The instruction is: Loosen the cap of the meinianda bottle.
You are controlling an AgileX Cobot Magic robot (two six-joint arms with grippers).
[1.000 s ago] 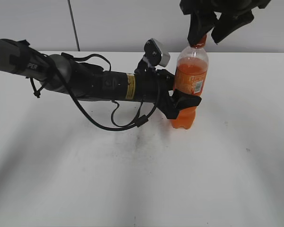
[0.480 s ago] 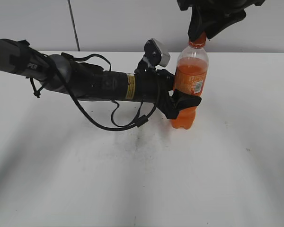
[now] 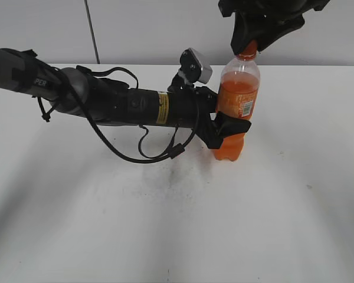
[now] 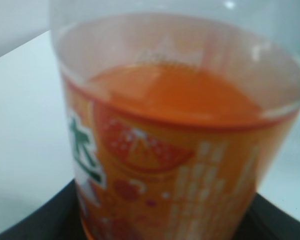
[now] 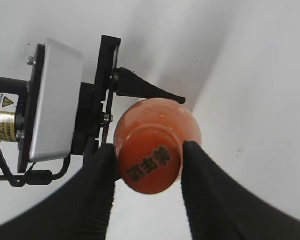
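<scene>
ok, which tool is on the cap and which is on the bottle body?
The right tool from above pinches the cap. The left tool, reaching in sideways, clamps the meinianda bottle around its labelled middle.

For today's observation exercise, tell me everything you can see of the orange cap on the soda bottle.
The cap is small, round, orange and plastic-looking, with dark printed characters on its flat top. It sits on the neck of the upright meinianda bottle, far narrower than the body below. The right gripper comes down from above, its black ribbed fingers pressed against opposite sides of the cap. The left gripper clamps the bottle's middle. Whether the cap has loosened cannot be told.
</scene>
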